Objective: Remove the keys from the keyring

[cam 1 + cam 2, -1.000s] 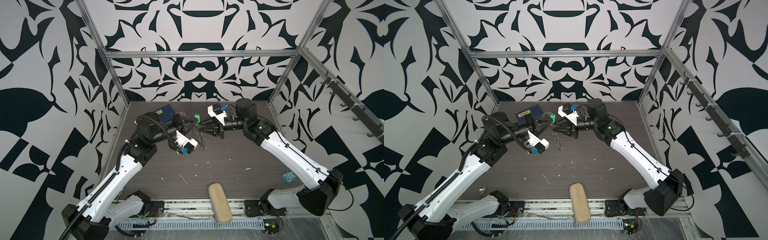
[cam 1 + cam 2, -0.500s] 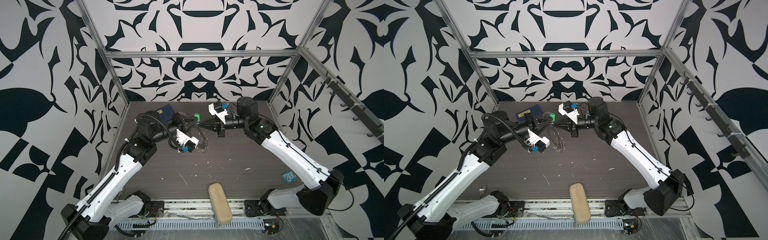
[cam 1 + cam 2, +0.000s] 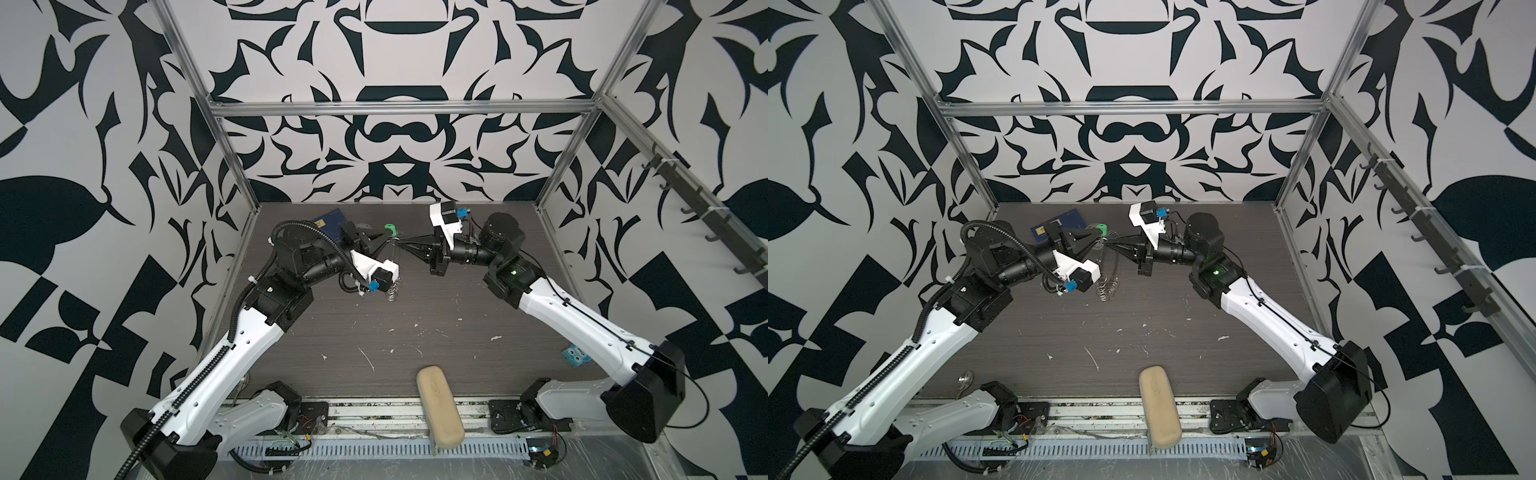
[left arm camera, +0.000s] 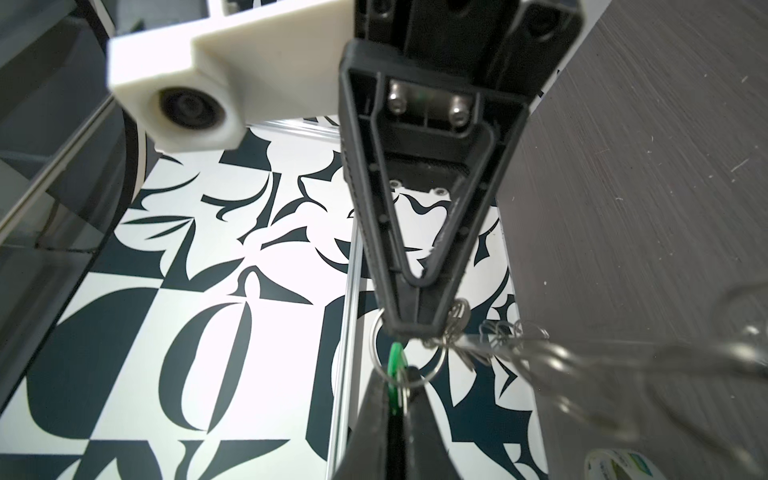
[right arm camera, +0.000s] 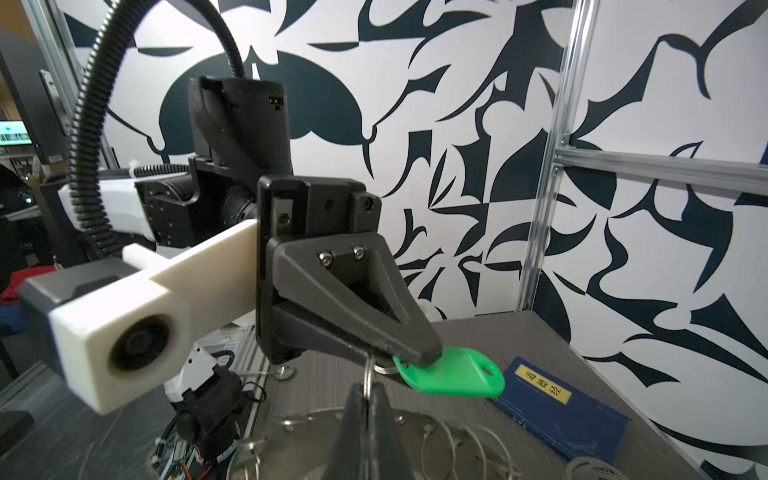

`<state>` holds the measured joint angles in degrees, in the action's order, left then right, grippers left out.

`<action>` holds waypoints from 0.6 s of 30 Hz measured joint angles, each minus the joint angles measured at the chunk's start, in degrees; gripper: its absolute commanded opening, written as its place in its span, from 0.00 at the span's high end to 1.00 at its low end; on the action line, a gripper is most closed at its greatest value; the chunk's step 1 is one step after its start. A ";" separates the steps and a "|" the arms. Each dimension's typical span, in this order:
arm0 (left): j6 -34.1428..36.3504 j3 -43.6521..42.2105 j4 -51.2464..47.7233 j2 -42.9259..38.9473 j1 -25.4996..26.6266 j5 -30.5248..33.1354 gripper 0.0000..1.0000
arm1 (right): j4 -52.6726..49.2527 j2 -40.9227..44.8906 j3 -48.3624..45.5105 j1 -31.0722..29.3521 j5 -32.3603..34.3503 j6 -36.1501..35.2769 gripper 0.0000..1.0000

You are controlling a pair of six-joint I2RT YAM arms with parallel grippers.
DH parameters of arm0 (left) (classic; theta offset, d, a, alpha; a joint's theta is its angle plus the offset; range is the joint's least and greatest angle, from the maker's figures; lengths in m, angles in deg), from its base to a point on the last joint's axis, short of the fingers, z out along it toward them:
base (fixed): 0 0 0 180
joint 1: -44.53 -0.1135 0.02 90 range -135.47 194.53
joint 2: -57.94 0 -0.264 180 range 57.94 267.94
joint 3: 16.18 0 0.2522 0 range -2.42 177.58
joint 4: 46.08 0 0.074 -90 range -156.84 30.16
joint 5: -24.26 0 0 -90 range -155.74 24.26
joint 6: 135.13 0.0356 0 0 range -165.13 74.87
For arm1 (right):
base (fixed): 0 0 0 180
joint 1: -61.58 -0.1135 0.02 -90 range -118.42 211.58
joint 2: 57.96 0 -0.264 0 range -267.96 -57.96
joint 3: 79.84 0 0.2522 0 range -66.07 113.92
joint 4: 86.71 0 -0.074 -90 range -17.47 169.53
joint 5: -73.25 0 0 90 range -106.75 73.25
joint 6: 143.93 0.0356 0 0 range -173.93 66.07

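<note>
Walls (image 3: 395, 137): black-and-white leaf pattern on three sides, framed by metal posts; we look down into the cell.
Counter (image 3: 415, 324): dark wood grain, flecked with pale scraps; both arms reach toward its far middle.
Left hand (image 5: 415, 356): we see it clamped on the narrow end of the green key (image 5: 453, 376), with its tips pointing at the right hand.
Right hand (image 5: 366, 392): its fingers are pressed together on a thin wire ring (image 5: 384, 368), tip to tip with the left hand.
Keyring (image 5: 303, 432): we find the grey metal keyring hanging just below the two hands. In both top views its wire loops dangle beside the left wrist camera. We cannot tell whether its low edge touches the counter.
Green key: it is held above the counter. Its wide end sticks out past the left hand's tips toward a blue book (image 5: 557, 411), and the right hand is just beside it.
Wire ring: it sits against the key's narrow end, between the two hands. We cannot tell whether it still threads the key.
</note>
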<state>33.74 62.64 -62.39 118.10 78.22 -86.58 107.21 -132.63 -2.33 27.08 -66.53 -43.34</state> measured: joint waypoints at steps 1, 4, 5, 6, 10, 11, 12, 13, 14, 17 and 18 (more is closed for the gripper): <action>-1.55 0.00 0.35 -0.07 -0.04 -0.22 1.00 | 2.29 -0.09 -0.42 -0.04 0.17 1.53 1.00; -6.93 0.20 1.81 -0.09 -0.09 -1.57 1.00 | 8.24 -0.68 -0.61 -0.09 0.81 5.40 1.00; -8.79 0.35 2.49 -0.09 -0.09 -1.99 1.00 | 10.19 -0.83 -0.72 -0.13 0.96 6.60 1.00; -10.36 0.39 3.21 -0.09 -0.11 -2.45 1.00 | 11.96 -0.94 -0.87 -0.17 1.07 7.67 1.00; -16.31 0.26 6.40 0.11 -0.28 -4.35 1.00 | 15.98 -1.03 -1.27 -0.72 2.32 10.05 1.00; -17.79 0.13 7.37 0.26 -0.33 -4.92 1.00 | 16.96 -1.01 -1.40 -0.81 2.89 10.29 1.00; -19.10 -0.15 8.20 0.39 -0.33 -5.49 1.00 | 17.94 -0.98 -1.60 -0.85 3.67 10.32 1.00; -20.11 -0.39 8.90 0.61 -0.33 -6.08 1.00 | 18.62 -0.90 -1.70 -0.85 4.42 10.32 1.00; -21.14 -0.74 9.70 0.94 -0.31 -6.60 1.00 | 19.34 -0.83 -1.88 -0.85 5.09 10.32 1.00; -23.28 -1.38 11.17 2.23 -0.22 -8.13 1.00 | 20.81 -0.76 -2.01 -0.85 6.71 10.32 1.00; -23.71 -1.57 11.47 2.62 -0.07 -8.31 1.00 | 21.20 -0.76 -2.01 -0.85 7.21 10.32 1.00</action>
<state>10.03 61.06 -50.91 120.73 78.16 -94.88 128.41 -133.40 -4.34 26.22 -59.32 -33.02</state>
